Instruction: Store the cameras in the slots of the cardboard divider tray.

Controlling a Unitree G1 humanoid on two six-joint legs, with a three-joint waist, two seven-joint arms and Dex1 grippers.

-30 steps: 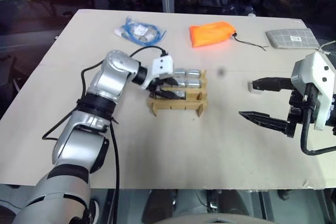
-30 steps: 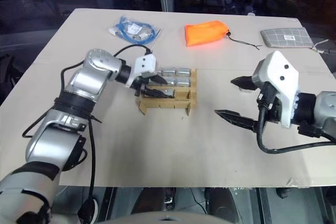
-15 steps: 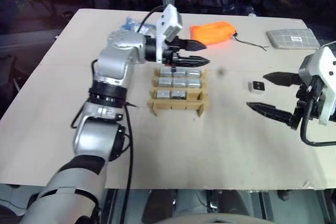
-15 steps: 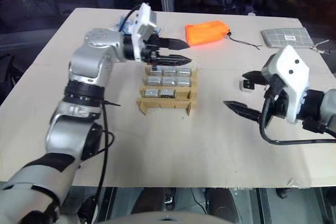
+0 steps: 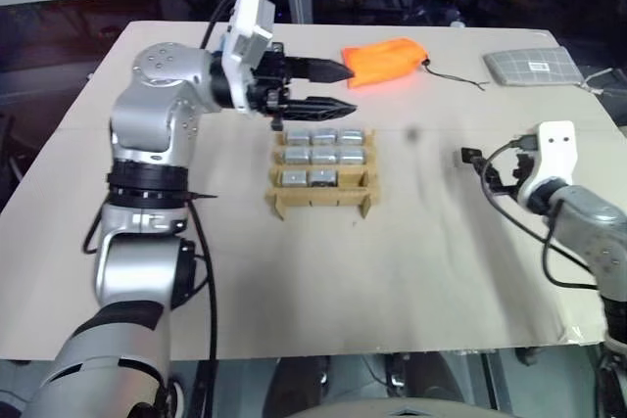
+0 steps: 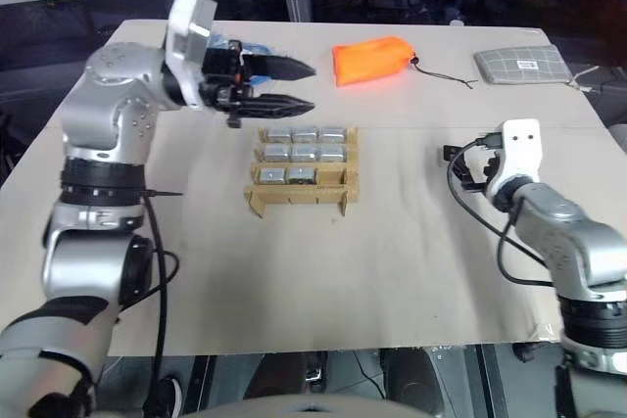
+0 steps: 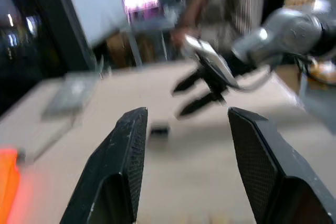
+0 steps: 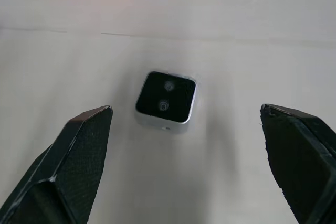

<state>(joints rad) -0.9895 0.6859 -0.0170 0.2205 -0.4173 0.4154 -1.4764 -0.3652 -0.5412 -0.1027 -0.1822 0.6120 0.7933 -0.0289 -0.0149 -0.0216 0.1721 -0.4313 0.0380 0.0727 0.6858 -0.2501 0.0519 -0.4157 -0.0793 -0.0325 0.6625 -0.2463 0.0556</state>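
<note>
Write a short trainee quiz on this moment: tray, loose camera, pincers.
1. How many slots of the tray are filled?
2. True or false: the right pincer is closed on the loose camera.
3. Which pincer hovers above the tray? A left, B right.

Key
1. Eight; the front right slot is empty.
2. False: it is open, the camera lying on the table between its fingers.
3. A: the left pincer, open and empty.
</note>
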